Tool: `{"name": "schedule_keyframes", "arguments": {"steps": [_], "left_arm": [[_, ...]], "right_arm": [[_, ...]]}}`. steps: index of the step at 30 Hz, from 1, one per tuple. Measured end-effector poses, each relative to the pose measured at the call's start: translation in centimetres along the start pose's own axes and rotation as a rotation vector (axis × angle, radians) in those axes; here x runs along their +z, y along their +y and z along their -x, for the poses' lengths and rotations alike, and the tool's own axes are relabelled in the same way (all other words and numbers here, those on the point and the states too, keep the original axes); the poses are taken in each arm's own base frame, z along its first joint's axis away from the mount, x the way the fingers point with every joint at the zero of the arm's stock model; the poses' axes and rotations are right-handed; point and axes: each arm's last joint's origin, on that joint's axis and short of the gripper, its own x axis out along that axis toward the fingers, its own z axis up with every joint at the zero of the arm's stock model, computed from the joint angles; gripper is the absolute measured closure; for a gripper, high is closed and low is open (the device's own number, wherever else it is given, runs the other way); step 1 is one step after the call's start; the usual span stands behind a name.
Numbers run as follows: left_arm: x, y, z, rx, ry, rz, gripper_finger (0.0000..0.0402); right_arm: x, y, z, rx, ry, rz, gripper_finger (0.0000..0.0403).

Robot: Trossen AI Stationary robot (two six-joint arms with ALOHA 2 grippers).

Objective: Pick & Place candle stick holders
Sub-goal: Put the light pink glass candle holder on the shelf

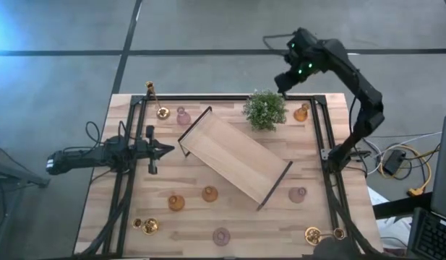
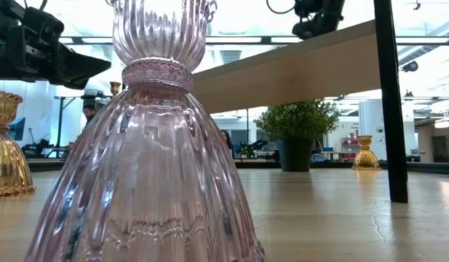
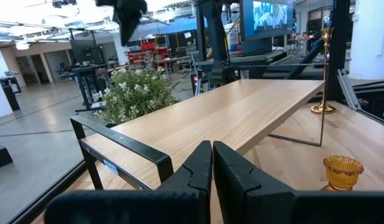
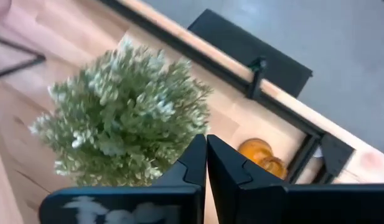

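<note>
Several candle stick holders stand on their bases around the table: a tall-stemmed gold one (image 1: 162, 112), a pink one (image 1: 183, 116) and an amber one (image 1: 301, 113) at the far side, two amber ones (image 1: 176, 203) and pink ones (image 1: 298, 193) nearer, and gold ones (image 1: 149, 227) at the near corners. My left gripper (image 1: 167, 150) is shut and empty, level above the table's left side, pointing at the wooden shelf (image 1: 237, 157). My right gripper (image 1: 282, 81) is shut and empty, high above the plant (image 1: 265, 109); its wrist view shows the amber holder (image 4: 261, 155) below.
The long wooden shelf with black wire legs stands slantwise across the table's middle. The green potted plant (image 4: 123, 124) stands at the far edge beside the amber holder. A pink holder (image 2: 148, 167) stands right in front of the low camera. A black frame (image 1: 320, 137) rims the table.
</note>
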Motion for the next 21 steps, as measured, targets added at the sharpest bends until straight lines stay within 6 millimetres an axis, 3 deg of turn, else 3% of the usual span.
{"name": "schedule_keyframes", "arguments": {"steps": [5,9,15,21], "left_arm": [[0.0,0.0,0.0,0.0,0.0,0.0,0.0383],[0.0,0.0,0.0,0.0,0.0,0.0,0.0383],[0.0,0.0,0.0,0.0,0.0,0.0,0.0383],[0.0,0.0,0.0,0.001,0.0,0.0,0.0383]], "right_arm": [[1.5,0.0,1.9,0.01,-0.063,-0.093,0.0394],[2.7,0.8,2.0,-0.023,-0.086,-0.082,0.0394],[4.5,0.4,0.0,-0.099,-0.078,-0.173,0.0394],[5.7,0.9,-4.2,-0.094,0.035,-0.242,0.0394]]}}
